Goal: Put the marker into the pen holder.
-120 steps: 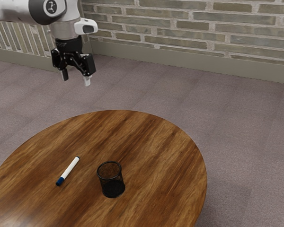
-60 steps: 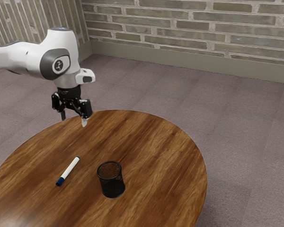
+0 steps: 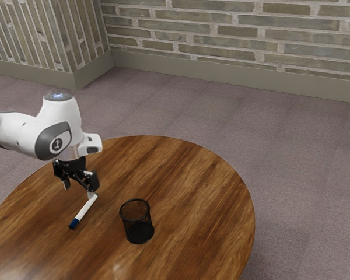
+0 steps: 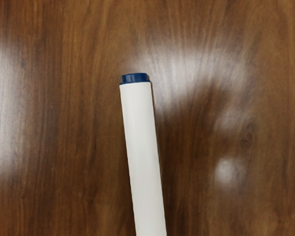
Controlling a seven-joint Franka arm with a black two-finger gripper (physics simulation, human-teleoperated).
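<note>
The marker (image 3: pixel 85 209) lay flat on the table, its dark blue cap (image 3: pixel 74 223) pointing away from the arm (image 3: pixel 14 135) and its small blue end plug (image 4: pixel 135 78) turned toward the gripper (image 3: pixel 79 190). Nothing held it; the wood alone bore its weight, so a light nudge could have set it rolling.

The gripper pointed down near the plug end, its two fingers standing apart, presumably to leave room for the barrel. One fingertip seemed to be right by that end, though from that angle I could not tell whether it touched. The step in hand looked like lining up for the grasp; the hand probably needed to move along toward the barrel's middle and lower before closing, since a pinch at the very end might have let the marker swing.

The black mesh pen holder (image 3: pixel 137 226) stood upright beside the marker on the table (image 3: pixel 204 195), mouth up, ready for a drop from above.
</note>
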